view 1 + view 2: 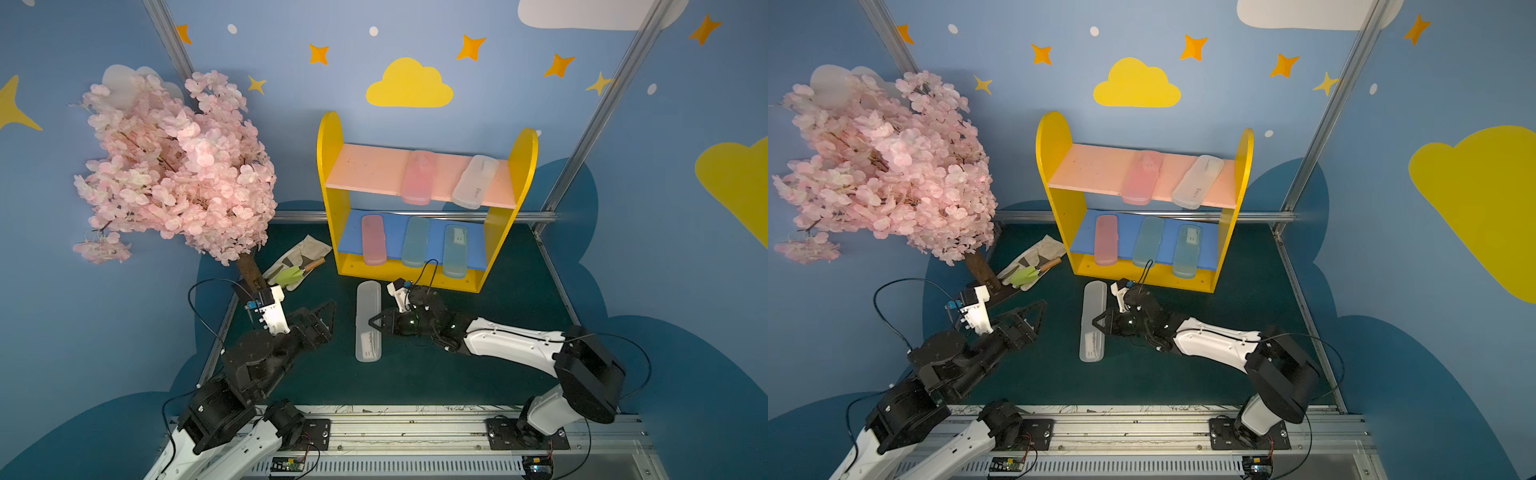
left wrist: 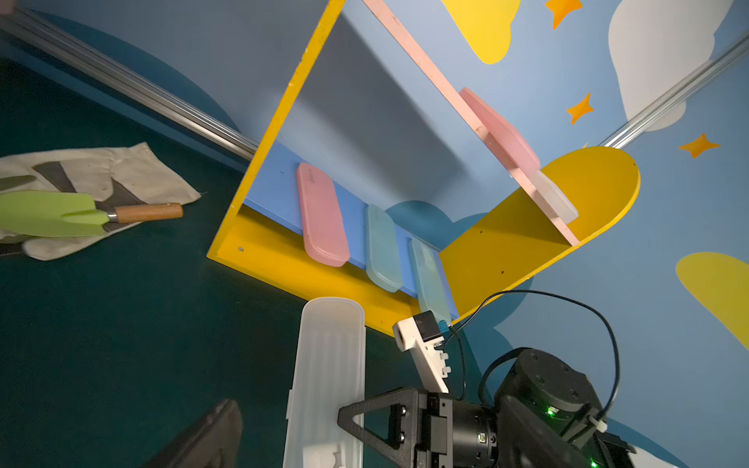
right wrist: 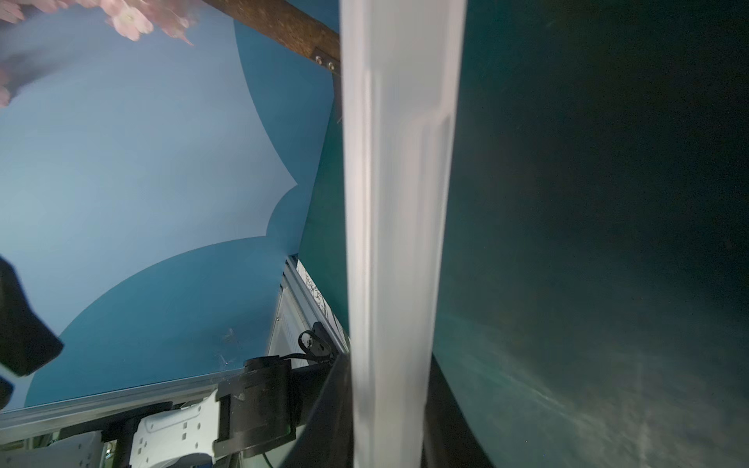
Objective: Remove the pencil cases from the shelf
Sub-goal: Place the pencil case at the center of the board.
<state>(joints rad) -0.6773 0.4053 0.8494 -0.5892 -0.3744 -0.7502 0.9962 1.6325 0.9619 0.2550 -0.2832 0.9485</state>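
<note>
Closest to us, filling the right wrist view, is the frosted white case, a long pale bar running between the dark fingers of the right pincer, which is clenched on it about halfway along. In both top views this case is off the shelf, held well above the tabletop just in front of the yellow base. It hangs clear of the table, not resting there.

Five cases are left. The upper pink case and the second white case lie on the pink board. The lower pink case, the middle blue case and the labelled blue case lie on the blue board. All five overhang the front edges.

We judge the main danger to be the right wrist, which sits just beside the lower overhanging ends. A careless lift could clip a blue case or jolt the shelf and tip the askew white one off the top. Letting go from any height could make the held case bounce or spring open (it looks light).

White labels show near the front end of the held case and on the labelled blue case, and there is grey print on the second white case. None of it is legible to us.

Our left pincer is released and empty, apart from the held case, near the blossom tree and the green trowel.
</note>
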